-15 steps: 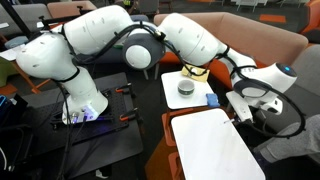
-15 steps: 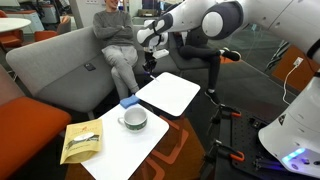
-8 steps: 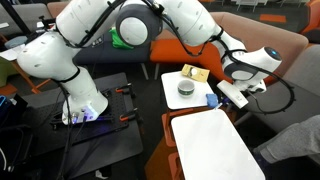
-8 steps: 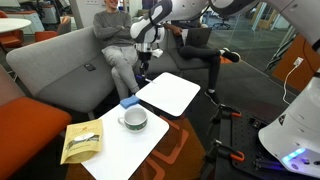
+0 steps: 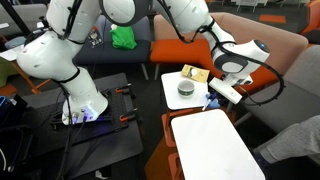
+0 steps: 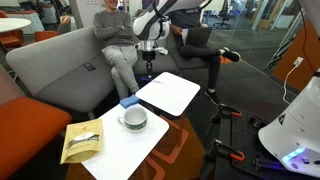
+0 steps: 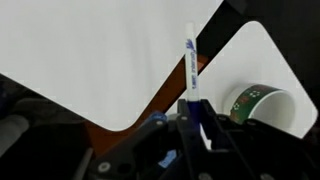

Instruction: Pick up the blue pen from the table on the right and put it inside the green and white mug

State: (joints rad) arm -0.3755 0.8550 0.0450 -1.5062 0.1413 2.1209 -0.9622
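Observation:
My gripper (image 7: 190,110) is shut on the blue pen (image 7: 189,65), which stands upright out of the jaws in the wrist view. The green and white mug (image 7: 255,100) sits to the right of the pen on the smaller white tabletop (image 7: 262,55). The long white table (image 7: 90,60) fills the upper left. In both exterior views the gripper (image 5: 222,92) (image 6: 150,70) hangs in the air near the gap between the tabletops, apart from the mug (image 5: 186,88) (image 6: 133,119). The long table (image 5: 215,145) (image 6: 170,93) is bare.
A tan boxy object (image 5: 195,73) (image 6: 82,141) and a light blue object (image 5: 211,99) (image 6: 129,101) share the mug's tabletop. A person (image 6: 115,30) sits on the grey couch (image 6: 50,65) behind the gripper. The robot base stands on a dark stand (image 5: 85,110).
The arm has swung up and the gripper, still holding the pen, has moved from beside the long table toward the mug's tabletop.

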